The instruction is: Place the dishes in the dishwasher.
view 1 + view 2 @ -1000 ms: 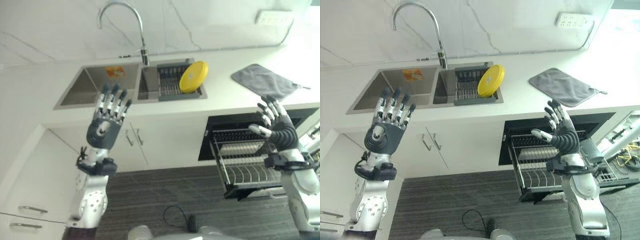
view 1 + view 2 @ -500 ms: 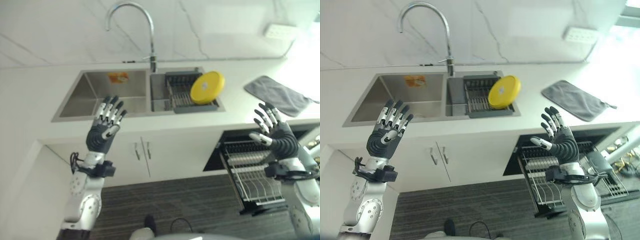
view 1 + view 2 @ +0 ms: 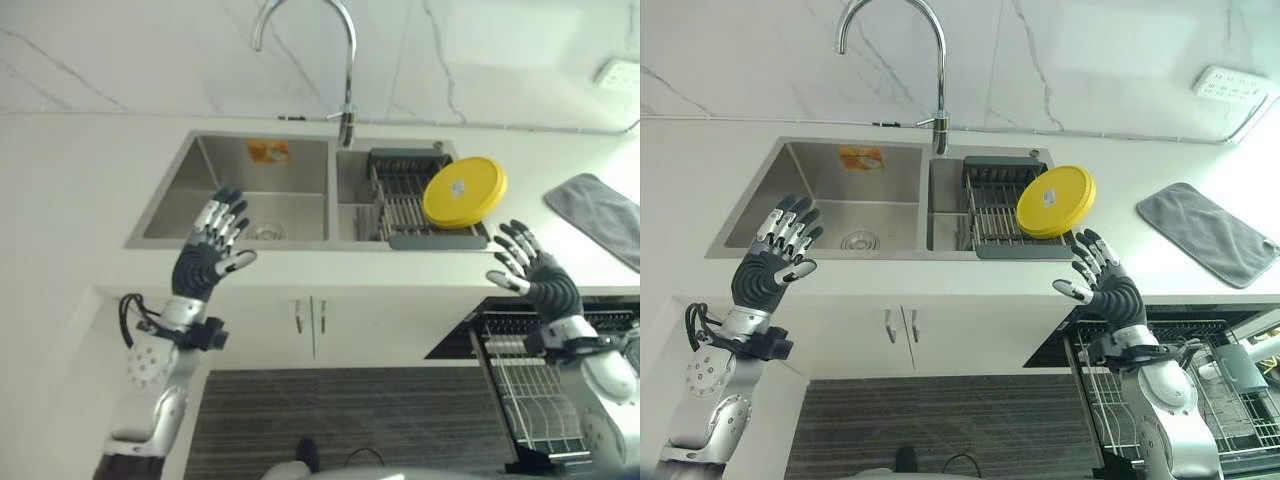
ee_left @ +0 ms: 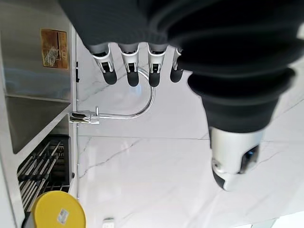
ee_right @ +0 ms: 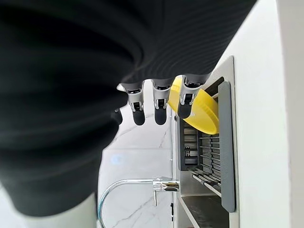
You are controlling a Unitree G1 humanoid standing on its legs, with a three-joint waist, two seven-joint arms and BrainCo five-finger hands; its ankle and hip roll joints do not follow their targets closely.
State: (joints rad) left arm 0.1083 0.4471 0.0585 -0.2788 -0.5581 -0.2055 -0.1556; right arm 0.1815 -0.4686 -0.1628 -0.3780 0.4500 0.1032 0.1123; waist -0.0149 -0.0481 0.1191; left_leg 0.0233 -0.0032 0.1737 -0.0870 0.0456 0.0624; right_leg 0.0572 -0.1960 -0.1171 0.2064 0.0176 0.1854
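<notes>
Yellow plate (image 3: 1055,201) waited on edge in the sink rack, both hands empty.

It leaned upright in the dark drying rack (image 3: 1002,215) set in the right basin of the sink (image 3: 825,195), near the counter's (image 3: 700,170) front edge, its round face turned toward the robot. The right hand (image 3: 1102,285) hovered just in front of it, fingers spread wide, clearly the nearer one. The left hand (image 3: 770,265) hung open before the left basin, well apart from the plate. The pulled-out dishwasher rack (image 3: 1170,400) sat low under the counter's right end, below the right arm. I judged a short forward reach would meet the plate's rim.
</notes>
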